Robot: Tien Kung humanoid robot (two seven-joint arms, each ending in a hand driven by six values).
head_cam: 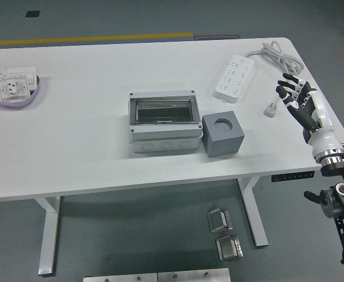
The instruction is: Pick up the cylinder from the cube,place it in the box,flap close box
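Observation:
A grey cube (223, 136) stands on the white table (72, 141), touching the right side of the grey junction box (163, 122). A dark round shape (223, 123) shows in the cube's top; I cannot tell whether it is a cylinder or an empty hole. The box's clear flap (162, 110) lies flat over the opening. My right hand (290, 91) hovers at the table's right edge, well to the right of the cube, with its fingers spread and holding nothing. The left arm is out of view.
A white power strip (235, 77) lies behind the cube, its cable (277, 53) and plug (270, 110) close to my right hand. A purple dish with white switch plates (16, 88) sits at the far left. Metal parts (224, 232) lie on the floor.

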